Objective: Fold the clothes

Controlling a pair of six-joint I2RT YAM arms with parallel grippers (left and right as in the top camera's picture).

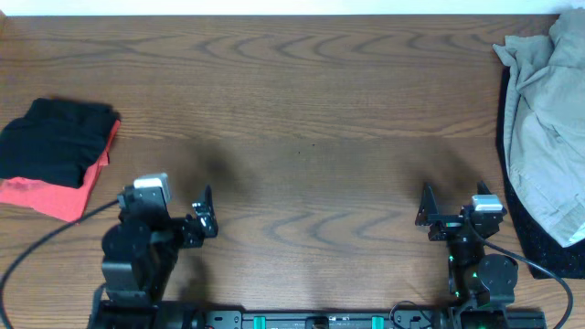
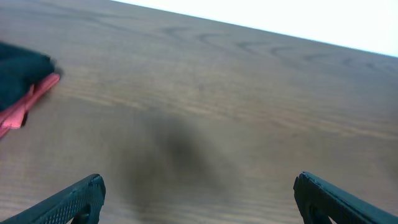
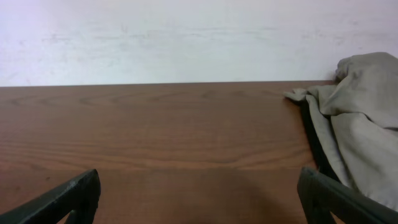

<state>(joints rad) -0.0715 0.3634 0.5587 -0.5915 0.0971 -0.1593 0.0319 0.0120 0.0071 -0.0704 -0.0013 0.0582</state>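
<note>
A folded black garment [image 1: 57, 139] lies on a folded coral-red tee [image 1: 57, 196] at the table's left edge; both show at the left of the left wrist view [image 2: 18, 81]. A crumpled beige garment [image 1: 548, 119] lies on a black garment [image 1: 535, 228] at the right edge, also in the right wrist view [image 3: 360, 118]. My left gripper [image 1: 203, 217] is open and empty near the front left, to the right of the folded pile. My right gripper [image 1: 428, 212] is open and empty near the front right, left of the beige garment.
The wooden table [image 1: 311, 119] runs between the two piles. The arm bases and cables sit along the front edge [image 1: 311, 320]. A white wall [image 3: 186, 37] stands behind the table's far edge.
</note>
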